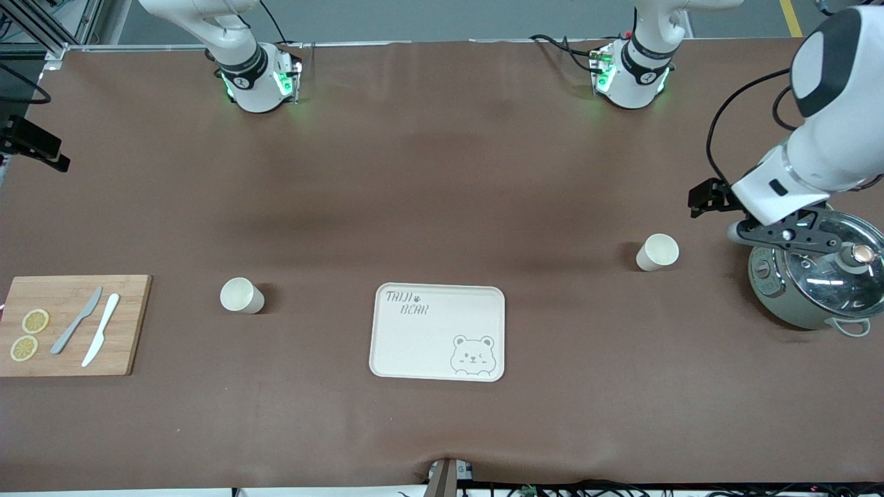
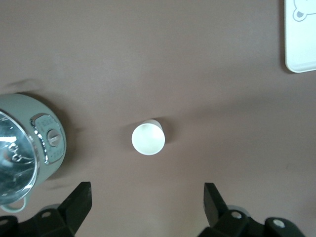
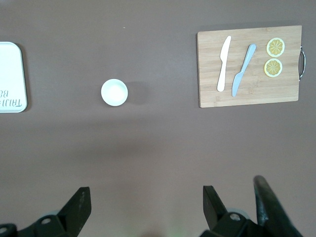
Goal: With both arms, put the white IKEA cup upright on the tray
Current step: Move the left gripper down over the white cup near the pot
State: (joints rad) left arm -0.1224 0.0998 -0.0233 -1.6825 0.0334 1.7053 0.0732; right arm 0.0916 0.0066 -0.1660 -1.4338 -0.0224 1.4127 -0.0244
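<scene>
1. Two white cups stand on the brown table, neither on the tray [image 1: 407,345]. The cream tray, with its bear drawing and "TAIJI BEAR" lettering, lies nearest the front camera, about midway along the table, with nothing on it.
2. Slightly farther, at the right arm's end, lies a bamboo cutting board [image 1: 131,324]. It carries two lemon slices [image 1: 35,321], a grey knife [image 1: 77,320] and a white knife [image 1: 101,329].
3. One cup [image 1: 242,295] stands upright between the board and the tray, apart from both.
4. At the left arm's end sits a pale green pot [image 1: 784,304] with a glass lid [image 1: 829,269].
5. The other cup [image 1: 657,252] stands upright beside the pot, toward the tray and farther from the camera than the tray.
6. The left gripper [image 2: 146,200] hangs over the pot's edge, fingers [image 2: 79,197] spread wide and holding nothing.
7. The right gripper [image 3: 145,202] is at the left edge of the front view. Its wrist view shows it high over bare table with its fingers [image 3: 79,202] wide apart and empty.
</scene>
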